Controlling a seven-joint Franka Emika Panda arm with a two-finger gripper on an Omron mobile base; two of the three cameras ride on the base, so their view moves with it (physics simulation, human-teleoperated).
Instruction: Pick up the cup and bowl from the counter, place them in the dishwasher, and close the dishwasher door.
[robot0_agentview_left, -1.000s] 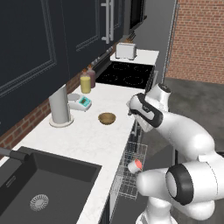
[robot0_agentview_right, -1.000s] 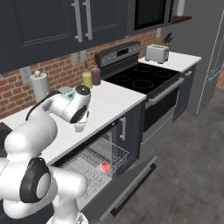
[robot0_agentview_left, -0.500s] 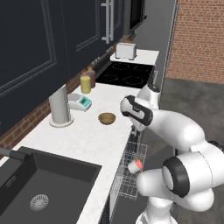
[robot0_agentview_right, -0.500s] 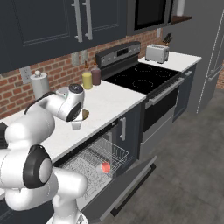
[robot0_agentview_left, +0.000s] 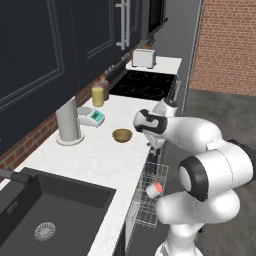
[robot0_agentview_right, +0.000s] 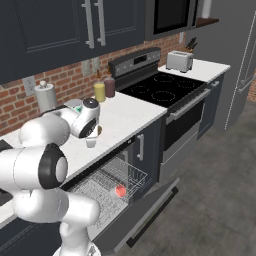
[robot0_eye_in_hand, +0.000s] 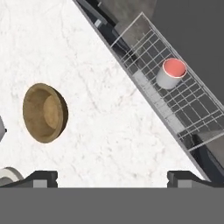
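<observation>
The cup (robot0_eye_in_hand: 170, 73) already sits in the dishwasher (robot0_eye_in_hand: 175, 100) rack. Gripper (robot0_eye_in_hand: 111, 178), jaws wide apart and empty, should shift toward nine o'clock in the hand view, centre over the bowl (robot0_eye_in_hand: 45, 113), then straddle its rim.

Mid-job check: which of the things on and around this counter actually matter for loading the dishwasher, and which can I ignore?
Job:
- cup, already in the dishwasher rack
- bowl, on the counter
- dishwasher door, open
- gripper, open and empty, above the counter

Ignore:
- yellow jar
- brown jar
- grey cylinder
- scale
- toaster
- cooktop
- sink
</observation>
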